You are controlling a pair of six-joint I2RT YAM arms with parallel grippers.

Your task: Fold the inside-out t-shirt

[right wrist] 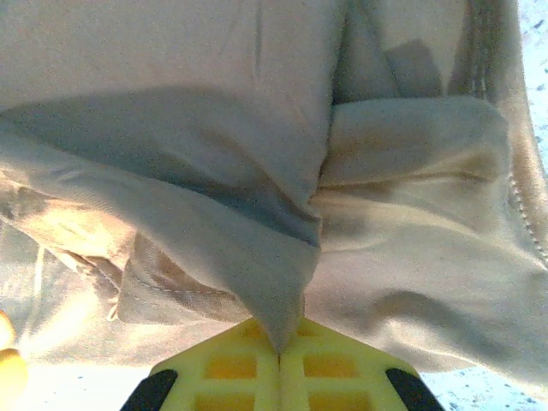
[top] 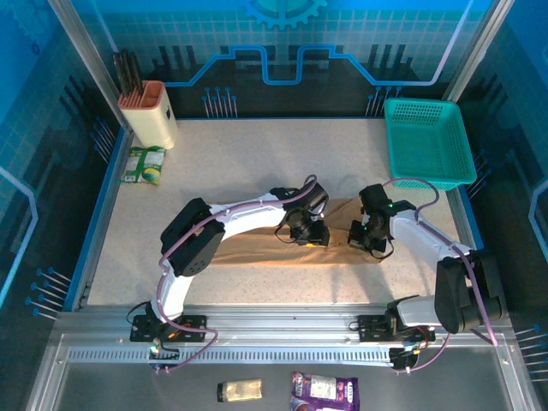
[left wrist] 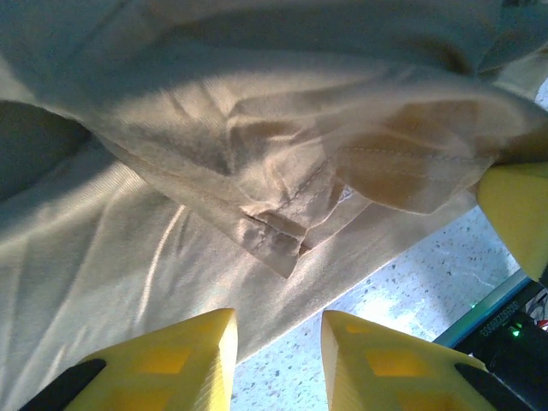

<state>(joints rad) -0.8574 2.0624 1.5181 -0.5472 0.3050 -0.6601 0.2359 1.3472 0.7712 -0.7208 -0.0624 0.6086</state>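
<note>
While right fingers (right wrist: 227,366) clamped a thin fold of t-shirt (right wrist: 154,77) and left fingers (left wrist: 184,360) stood parted, empty, the fold could slip.

- Left arm (top: 244,214): smooth white link shells set between bulky black joint housings.
- Right arm (top: 425,238): the same white-and-black build.
- Purple cable (top: 417,181): a thin line runs along each arm (standing off the shells in loose loops here and there).
- Bases (top: 163,326): low black blocks with dark wiring trailing from them.
- Left fingers (left wrist: 184,360): bright yellow wedges with recessed pockets and black roots.
- Right fingers (right wrist: 244,364): yellow likewise, gridded with square pockets, black at the outer corners.
</note>
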